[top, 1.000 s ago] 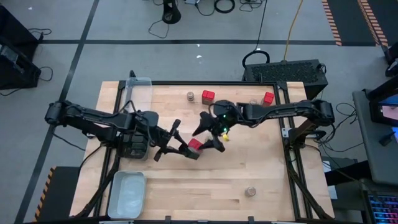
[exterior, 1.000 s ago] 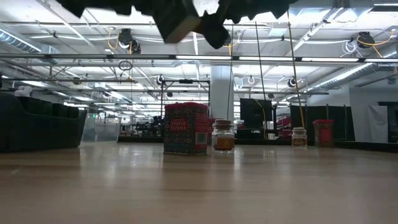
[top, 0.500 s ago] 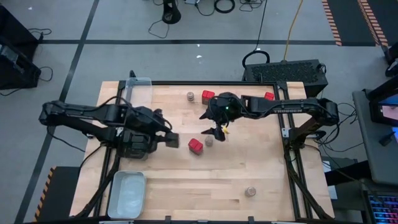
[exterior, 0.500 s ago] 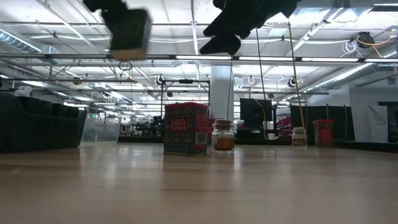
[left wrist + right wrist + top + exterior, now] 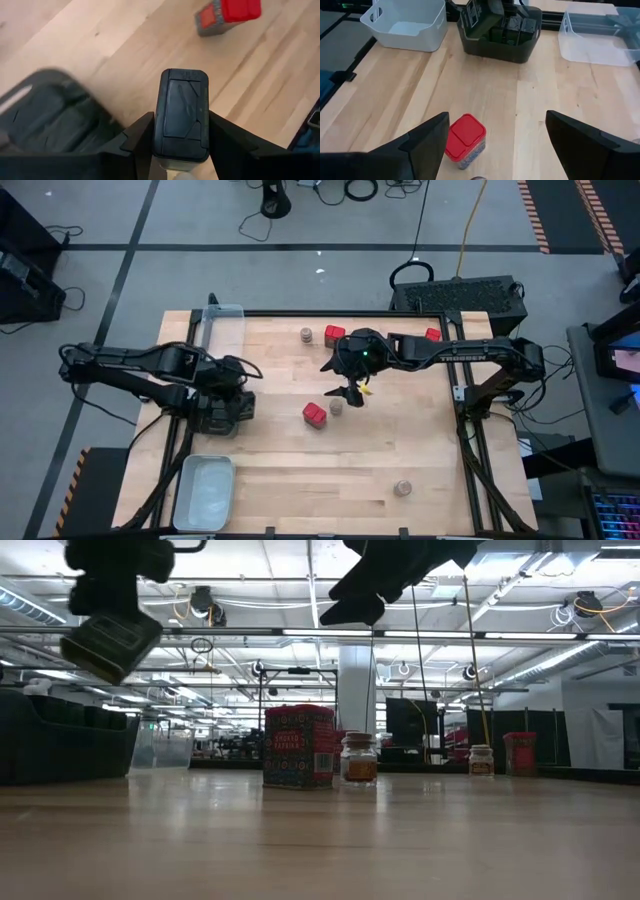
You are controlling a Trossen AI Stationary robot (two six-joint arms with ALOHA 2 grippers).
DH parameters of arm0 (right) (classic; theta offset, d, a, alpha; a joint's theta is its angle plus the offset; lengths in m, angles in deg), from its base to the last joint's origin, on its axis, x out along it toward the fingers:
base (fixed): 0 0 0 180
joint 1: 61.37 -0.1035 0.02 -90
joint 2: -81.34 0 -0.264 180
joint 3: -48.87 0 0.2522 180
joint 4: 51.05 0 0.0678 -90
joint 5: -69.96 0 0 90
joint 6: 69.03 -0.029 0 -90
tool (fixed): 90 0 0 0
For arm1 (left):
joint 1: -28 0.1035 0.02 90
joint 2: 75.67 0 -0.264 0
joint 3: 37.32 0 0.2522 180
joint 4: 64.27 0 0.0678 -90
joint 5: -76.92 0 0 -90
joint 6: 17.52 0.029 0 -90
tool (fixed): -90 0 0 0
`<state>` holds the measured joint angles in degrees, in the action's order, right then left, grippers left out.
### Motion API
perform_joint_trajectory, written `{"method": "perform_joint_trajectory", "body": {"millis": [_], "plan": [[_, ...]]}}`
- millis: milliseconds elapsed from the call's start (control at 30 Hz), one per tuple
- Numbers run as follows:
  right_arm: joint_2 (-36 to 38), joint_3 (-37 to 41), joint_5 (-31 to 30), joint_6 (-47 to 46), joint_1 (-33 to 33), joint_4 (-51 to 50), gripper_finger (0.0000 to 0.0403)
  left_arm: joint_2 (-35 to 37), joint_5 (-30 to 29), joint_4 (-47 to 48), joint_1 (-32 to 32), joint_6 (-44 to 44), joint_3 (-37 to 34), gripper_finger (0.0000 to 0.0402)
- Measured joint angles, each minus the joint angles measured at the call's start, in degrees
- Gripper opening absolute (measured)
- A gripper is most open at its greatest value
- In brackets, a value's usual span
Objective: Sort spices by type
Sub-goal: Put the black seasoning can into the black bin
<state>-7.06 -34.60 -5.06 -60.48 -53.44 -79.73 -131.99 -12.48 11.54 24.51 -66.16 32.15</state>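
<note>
Left jaws [image 5: 181, 145] clenched on a dark tin [image 5: 182, 114], right jaws [image 5: 492, 142] released above the red tin [image 5: 465, 140]; the tilted dark tin could miss the dark tray [image 5: 501, 30] below the left jaws.

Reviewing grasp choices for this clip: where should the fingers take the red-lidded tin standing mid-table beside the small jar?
Likely from straight above, fingers on two opposite flat walls of the red-lidded boxy tin, just under the lid. It stands upright and its sides are flat. The small round tan-lidded jar sits close on one side, so close across the free walls.
</note>
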Motion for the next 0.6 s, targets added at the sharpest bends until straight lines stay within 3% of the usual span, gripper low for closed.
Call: {"method": "perform_joint_trajectory", "body": {"millis": [467, 600], "plan": [[-0.1, 0.2, 0.1, 2.7, 0.0, -0.4, 0.0315, 8.8, -1.7, 11.7, 0.0, -15.3, 0.1, 0.0166], [-0.1, 0.2, 0.1, 2.9, 0.0, -0.4, 0.0315, 9.2, -6.7, 15.6, 0.0, -15.2, 3.0, 0.0166]]}}
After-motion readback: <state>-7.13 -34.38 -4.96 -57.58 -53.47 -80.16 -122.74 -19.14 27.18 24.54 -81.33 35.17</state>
